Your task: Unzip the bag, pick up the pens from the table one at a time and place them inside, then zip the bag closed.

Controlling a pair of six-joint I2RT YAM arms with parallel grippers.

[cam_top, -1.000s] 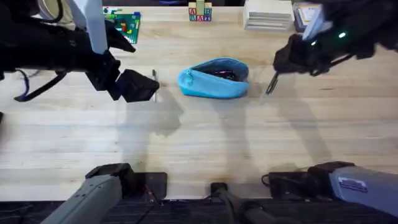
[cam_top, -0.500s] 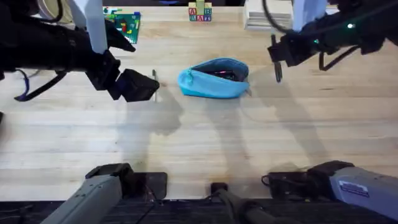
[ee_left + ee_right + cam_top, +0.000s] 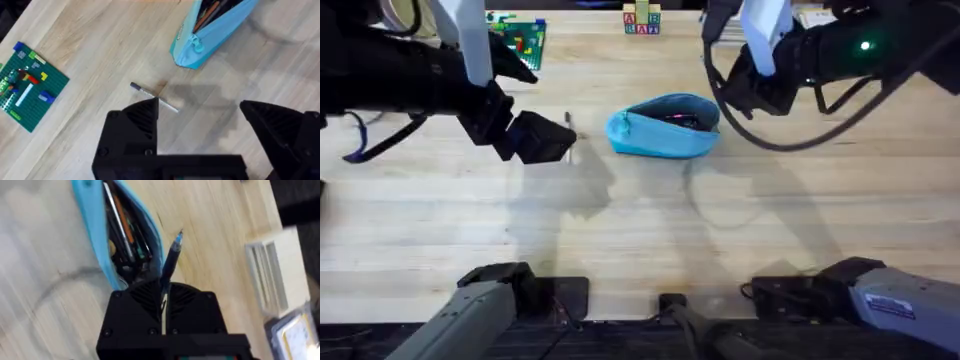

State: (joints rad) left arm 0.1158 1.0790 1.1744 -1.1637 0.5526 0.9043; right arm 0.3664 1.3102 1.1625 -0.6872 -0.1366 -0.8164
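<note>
The light-blue bag (image 3: pixel 665 127) lies unzipped at mid-table, with several pens showing in its dark inside (image 3: pixel 122 235). My right gripper (image 3: pixel 164 287) hovers just right of and behind the bag (image 3: pixel 92 215), shut on a dark pen (image 3: pixel 171 260) whose tip points past the bag's far edge. In the overhead view the right gripper (image 3: pixel 748 88) is up beside the bag's right end. Another pen (image 3: pixel 152 96) lies on the table (image 3: pixel 640 230) left of the bag (image 3: pixel 210 35). My left gripper (image 3: pixel 200 107) hangs open high above the table near that pen (image 3: pixel 570 127), not touching.
A green brick baseplate (image 3: pixel 520 35) sits at the back left, letter blocks (image 3: pixel 642 20) at the back centre, and a white ribbed box (image 3: pixel 750 25) at the back right, close behind my right arm. The table's front half is bare wood.
My right arm has swung left from the table's right side toward the bag, carrying the pen off the wood. The left arm and the other pen have not moved.
</note>
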